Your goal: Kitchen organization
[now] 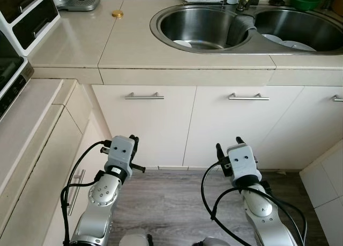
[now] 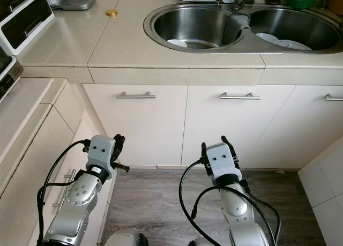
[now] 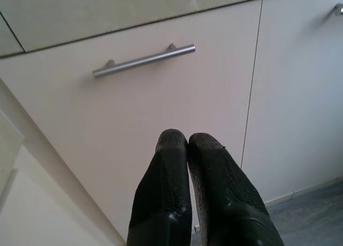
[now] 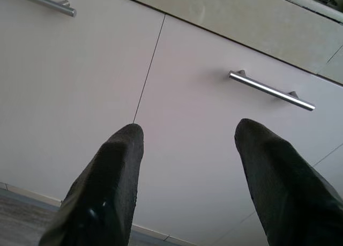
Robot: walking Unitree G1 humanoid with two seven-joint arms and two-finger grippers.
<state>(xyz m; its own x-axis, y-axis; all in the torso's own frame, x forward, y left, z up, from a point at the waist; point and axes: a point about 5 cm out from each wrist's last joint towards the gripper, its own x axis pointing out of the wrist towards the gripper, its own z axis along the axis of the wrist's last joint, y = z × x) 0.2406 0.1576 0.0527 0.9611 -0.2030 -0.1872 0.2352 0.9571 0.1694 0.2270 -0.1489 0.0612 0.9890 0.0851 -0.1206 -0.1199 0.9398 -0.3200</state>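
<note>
Both arms hung low before the cabinet doors (image 1: 161, 123); the left gripper (image 3: 187, 144) was pressed together, the right gripper (image 4: 187, 136) spread wide, holding nothing.

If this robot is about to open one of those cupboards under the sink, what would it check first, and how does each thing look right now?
1. Right gripper open enough to take a handle: ok, fingers spread apart.
2. Left gripper open: not ok, fingers pressed together.
3. Both grippers free of objects: ok, nothing held.
4. Handle in front of the right gripper: ok, the middle cupboard handle is in plain sight, not yet touched.
5. Cupboard doors closed: ok, all shut flush.
6. What is inside the cupboards: cannot tell, doors hide it.
</note>
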